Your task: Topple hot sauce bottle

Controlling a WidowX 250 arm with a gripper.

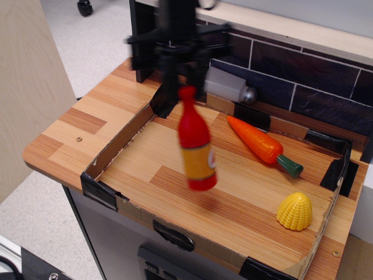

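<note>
The hot sauce bottle (196, 146) is red with an orange-yellow label. It hangs tilted over the left middle of the wooden tray (116, 153), cap up and to the left, base swung right, blurred by motion. It looks raised off the tray floor. My gripper (185, 80) is a dark blur right above the cap, and its fingers seem closed on the cap.
An orange carrot (260, 143) with a green stem lies at the back right of the tray. A yellow corn piece (294, 211) sits at the front right. A grey cylindrical object (229, 86) lies against the dark tiled back wall (303, 81). Low cardboard walls ring the tray.
</note>
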